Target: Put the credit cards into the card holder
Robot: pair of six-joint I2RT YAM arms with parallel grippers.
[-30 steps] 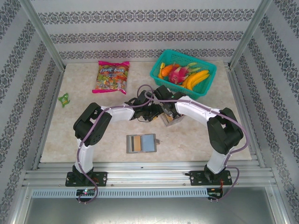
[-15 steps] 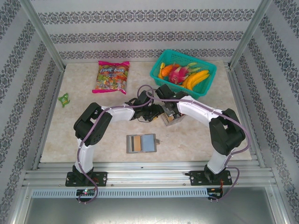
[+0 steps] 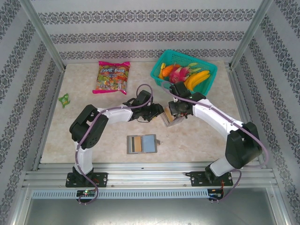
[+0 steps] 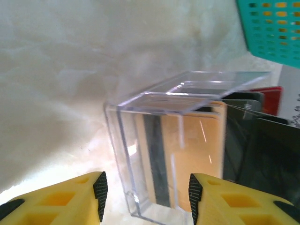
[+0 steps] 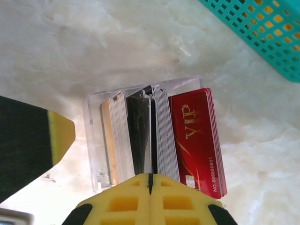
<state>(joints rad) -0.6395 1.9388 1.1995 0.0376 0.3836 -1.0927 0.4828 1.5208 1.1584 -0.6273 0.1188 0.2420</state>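
Clear plastic box point(image 5: 92, 140) holds thin rectangular credit cards point(image 5: 194, 140).

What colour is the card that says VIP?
The VIP card is red with gold lettering, clearest in the right wrist view.

Bright, diffuse light; blurred wrist foregrounds

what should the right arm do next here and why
Probably lift the right pincer straight up a little: it is shut at the top edge of the black plastic card standing in the clear plastic box, which the open left pincer faces, and the dark-gray folding card holder lies open, apart from it.
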